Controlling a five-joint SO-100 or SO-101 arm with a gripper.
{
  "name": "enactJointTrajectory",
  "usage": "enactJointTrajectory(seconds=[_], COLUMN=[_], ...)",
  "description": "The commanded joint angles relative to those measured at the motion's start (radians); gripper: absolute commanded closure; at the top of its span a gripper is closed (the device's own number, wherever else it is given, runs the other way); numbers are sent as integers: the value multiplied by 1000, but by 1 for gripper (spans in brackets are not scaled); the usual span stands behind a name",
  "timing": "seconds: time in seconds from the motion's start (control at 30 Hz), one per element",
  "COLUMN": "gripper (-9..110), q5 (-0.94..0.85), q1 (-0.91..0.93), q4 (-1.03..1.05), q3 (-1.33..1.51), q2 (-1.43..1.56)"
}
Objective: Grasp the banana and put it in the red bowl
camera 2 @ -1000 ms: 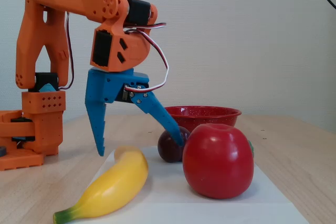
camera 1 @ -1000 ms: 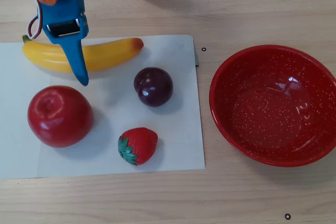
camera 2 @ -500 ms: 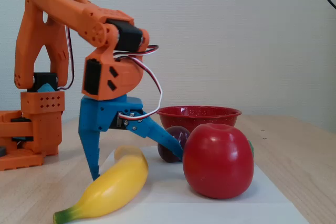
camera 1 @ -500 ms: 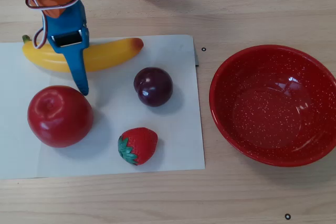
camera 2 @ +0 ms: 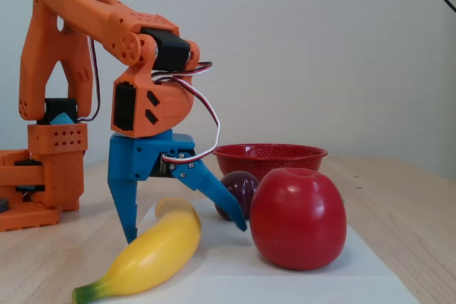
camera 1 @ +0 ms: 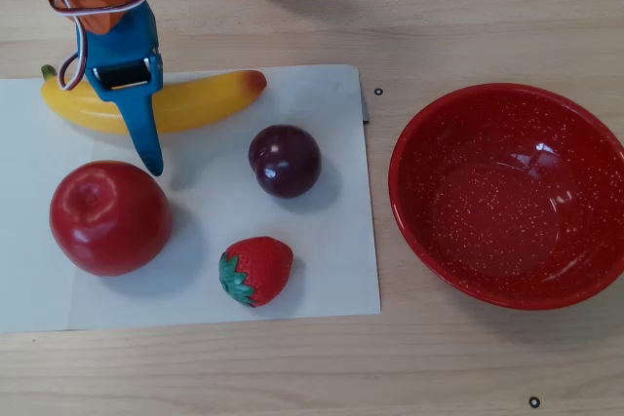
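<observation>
Overhead view shows the banana [camera 1: 185, 102] near the paper sheet's [camera 1: 322, 270] far left corner, under the blue gripper [camera 1: 146, 124], with the red bowl [camera 1: 429, 231] toward the counter's [camera 1: 439, 7] right edge. Fixed view alone reveals the gripper [camera 2: 184, 235] spread wide, its 2 fingers straddling the banana [camera 2: 153, 258] without clamping it.

Yellow banana [camera 1: 200, 99] flat; red bowl [camera 1: 419, 231] apart, prob. empty
</observation>
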Motion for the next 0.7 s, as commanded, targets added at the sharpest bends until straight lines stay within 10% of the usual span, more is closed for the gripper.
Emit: enactJointTrajectory(seconds=[0.0, 0.67], gripper=[50, 101], q5=[-17, -12], q1=[-9, -8], q4=[-66, 20], q3=[-35, -103], q2=[9, 15])
